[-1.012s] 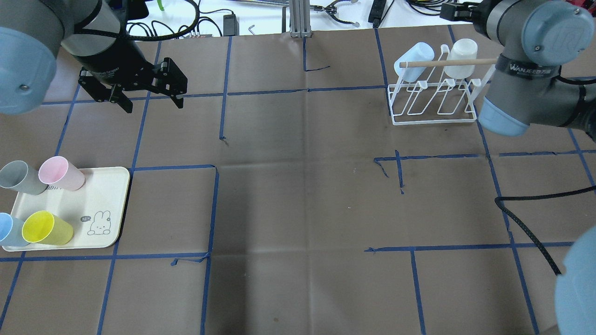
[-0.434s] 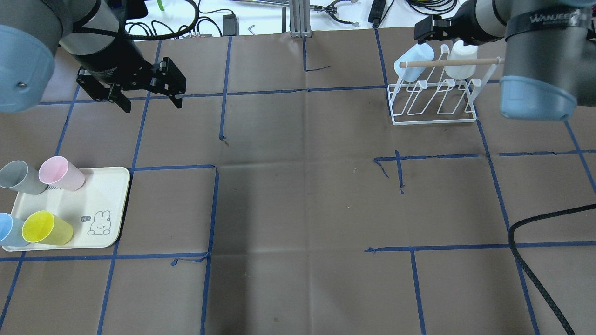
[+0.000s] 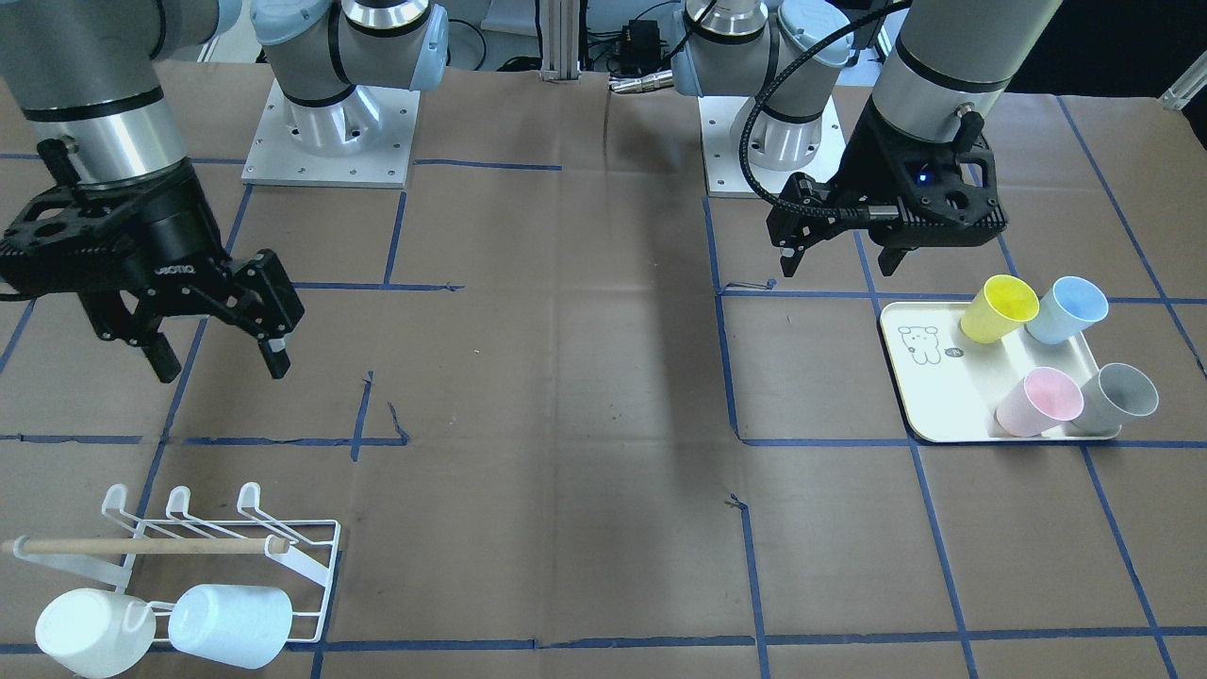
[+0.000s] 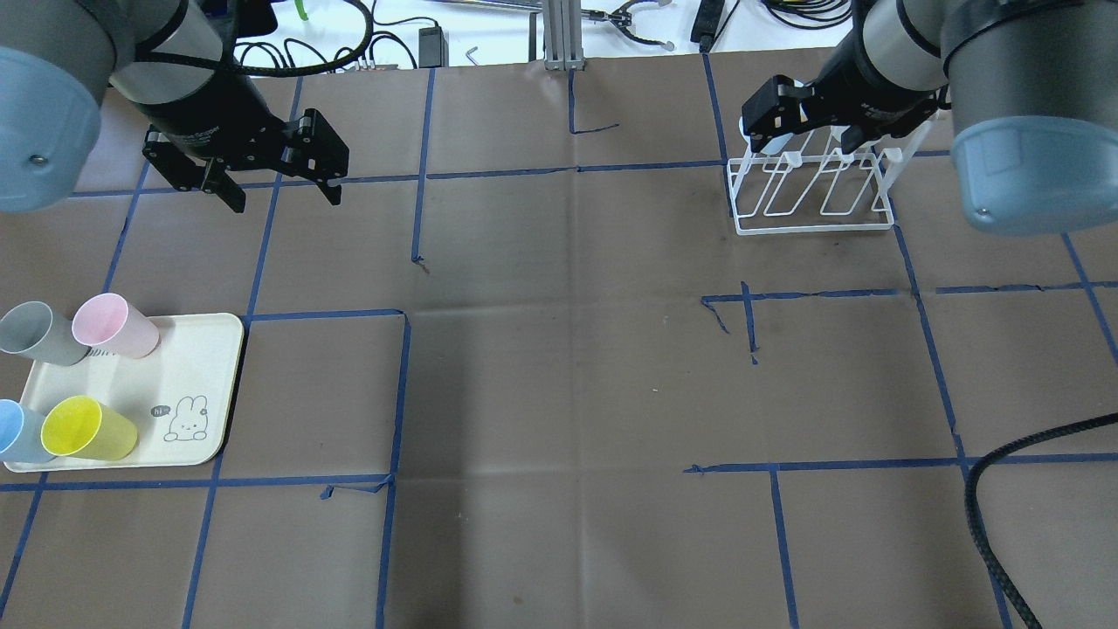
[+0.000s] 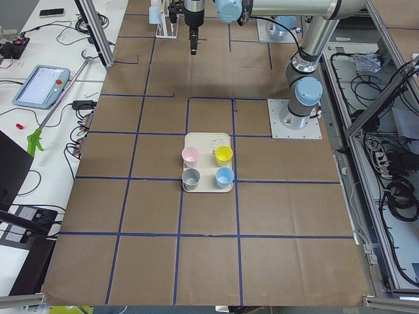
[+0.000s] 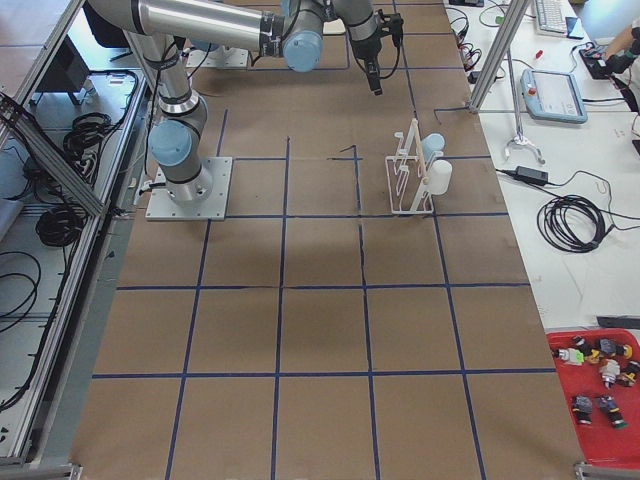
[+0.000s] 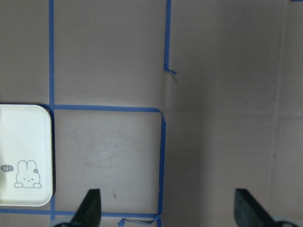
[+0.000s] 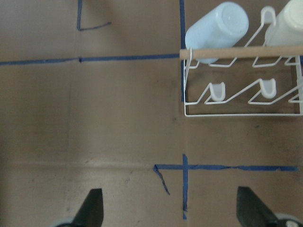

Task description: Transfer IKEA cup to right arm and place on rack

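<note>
**Two arms aloft, nothing in their grasp**

The left gripper [image 3: 837, 264], jaws spread wide and holding nothing, hovers above the brown table [image 3: 566, 377] beside the cream bunny tray [image 3: 929, 387]. There a yellow cup [image 3: 1000, 309], a blue cup [image 3: 1066, 309], a pink cup [image 3: 1037, 401] and a grey cup [image 3: 1117, 396] stand upright in a square. Across the table the right gripper [image 3: 223, 370], likewise spread and empty, hangs in the air near the white wire rack [image 4: 812, 188]. A pale blue cup [image 3: 231, 624] and a white cup [image 3: 90, 630] lean mouth-down on the rack's prongs, by its wooden rod [image 3: 141, 545].
</note>
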